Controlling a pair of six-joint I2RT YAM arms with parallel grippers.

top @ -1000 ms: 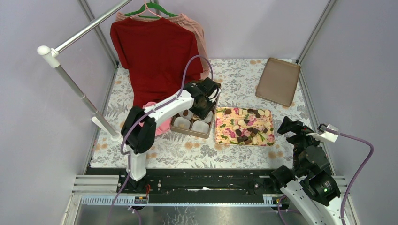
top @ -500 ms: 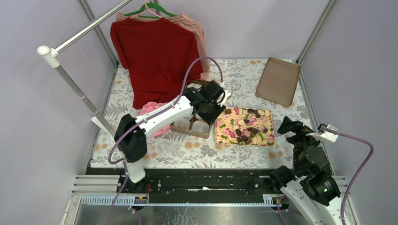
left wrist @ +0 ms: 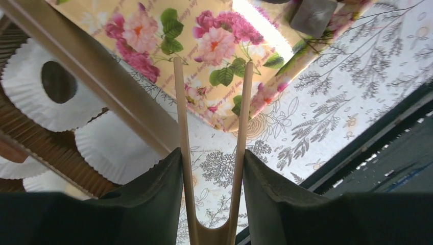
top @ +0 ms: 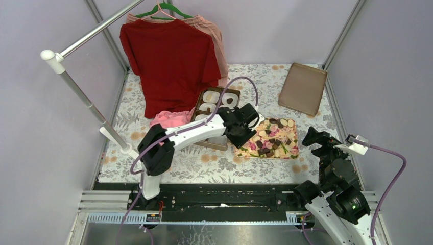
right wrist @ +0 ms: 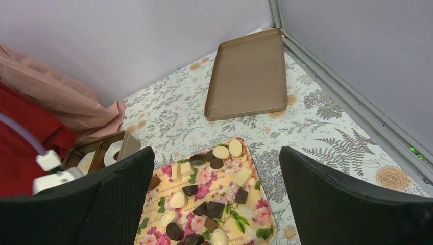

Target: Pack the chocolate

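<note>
Left end effector (left wrist: pixel 212 159) half-closed, gripping tongs (left wrist: pixel 181 112)

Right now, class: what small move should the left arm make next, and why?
Probably shift the tweezers inward over the tray toward a chocolate: their tips stand apart, empty, above the tray's bare corner, short of any piece.

A red shirt (top: pixel 171 61) hangs on a green hanger (top: pixel 164 10); a brown tray (top: pixel 303 88) lies far right.
</note>
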